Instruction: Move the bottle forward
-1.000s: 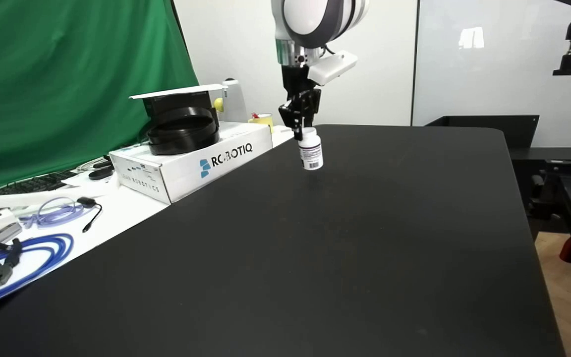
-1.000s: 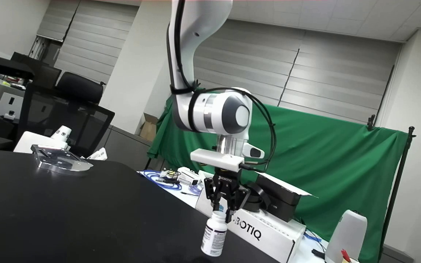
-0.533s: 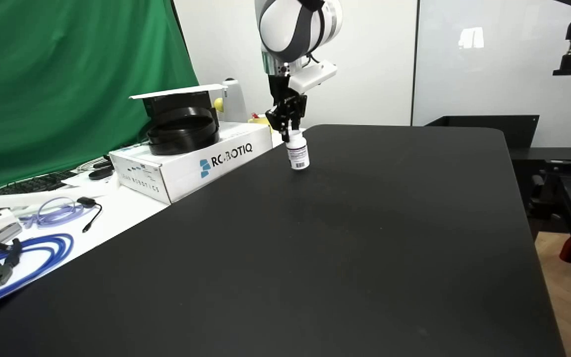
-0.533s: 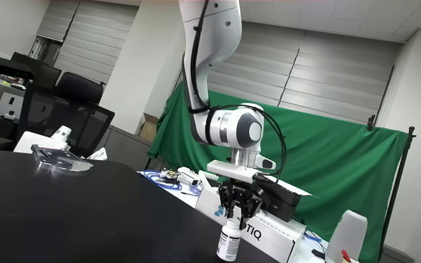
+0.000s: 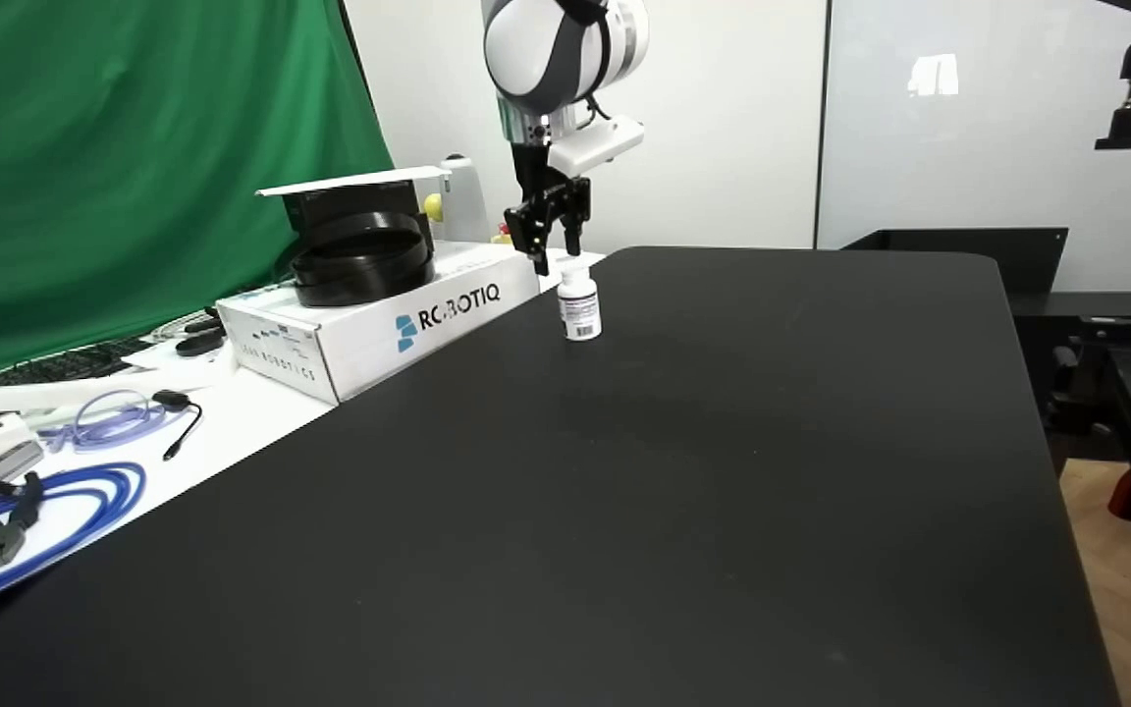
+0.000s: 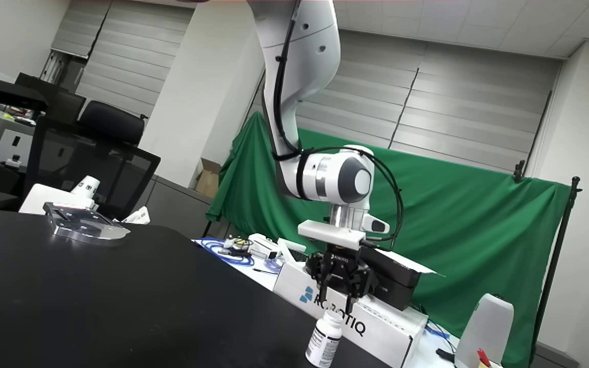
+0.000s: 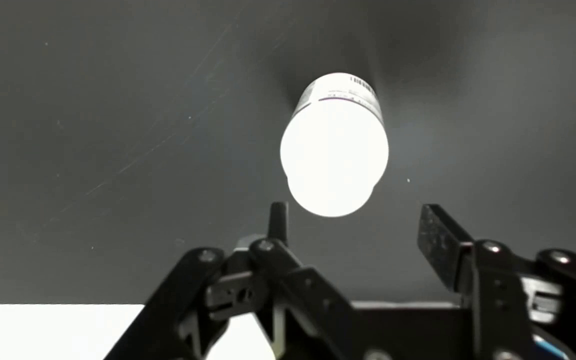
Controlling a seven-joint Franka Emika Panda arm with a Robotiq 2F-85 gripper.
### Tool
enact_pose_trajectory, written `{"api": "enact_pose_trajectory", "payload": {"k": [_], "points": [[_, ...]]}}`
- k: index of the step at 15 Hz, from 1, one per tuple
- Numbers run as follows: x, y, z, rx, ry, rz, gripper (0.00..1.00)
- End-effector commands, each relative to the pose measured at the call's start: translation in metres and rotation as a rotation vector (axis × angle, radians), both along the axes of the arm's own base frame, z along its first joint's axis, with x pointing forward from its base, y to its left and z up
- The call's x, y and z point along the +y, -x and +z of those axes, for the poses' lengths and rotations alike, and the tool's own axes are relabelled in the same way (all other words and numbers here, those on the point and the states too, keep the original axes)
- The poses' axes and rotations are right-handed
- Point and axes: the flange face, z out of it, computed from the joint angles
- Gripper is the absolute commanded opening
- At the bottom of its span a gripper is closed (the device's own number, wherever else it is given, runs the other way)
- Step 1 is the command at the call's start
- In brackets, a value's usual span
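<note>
The bottle (image 5: 580, 312) is small, squat and white, with a white cap and a dark-printed label. It stands upright on the black table (image 5: 683, 511), near the edge beside the white box; it also shows in an exterior view (image 6: 323, 343). In the wrist view the bottle (image 7: 335, 142) is seen from above, its cap washed out white. My gripper (image 5: 557, 260) is open and empty, just above the cap; it also shows in an exterior view (image 6: 335, 306). In the wrist view the gripper's fingers (image 7: 353, 212) are wide apart, with the cap just beyond the tips, closer to the left finger.
A long white Robotiq box (image 5: 428, 319) lies along the table's edge, with black rings (image 5: 364, 260) on top. A white side table with blue cables (image 5: 84, 501) adjoins. A clear acrylic plate (image 6: 87, 225) lies on the black table's far part.
A second ago my gripper was shut on the bottle's cap. Gripper and bottle moved toward the white box and down, then the fingers opened and let the bottle go, the gripper rising slightly.
</note>
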Motion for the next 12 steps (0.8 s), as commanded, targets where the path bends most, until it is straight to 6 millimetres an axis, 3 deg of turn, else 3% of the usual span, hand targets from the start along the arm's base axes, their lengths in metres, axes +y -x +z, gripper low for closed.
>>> {"api": "enact_pose_trajectory", "payload": {"k": [1,5,6,8,12], "points": [[0.005,0.004,0.069,0.003,-0.020,-0.021,0.98],[0.013,0.030,0.135,0.028,-0.035,-0.016,1.00],[0.008,0.010,0.112,0.006,-0.014,-0.015,1.00],[0.010,0.014,0.130,-0.001,-0.016,-0.015,1.00],[0.009,0.011,0.108,0.015,-0.015,-0.013,1.00]]}}
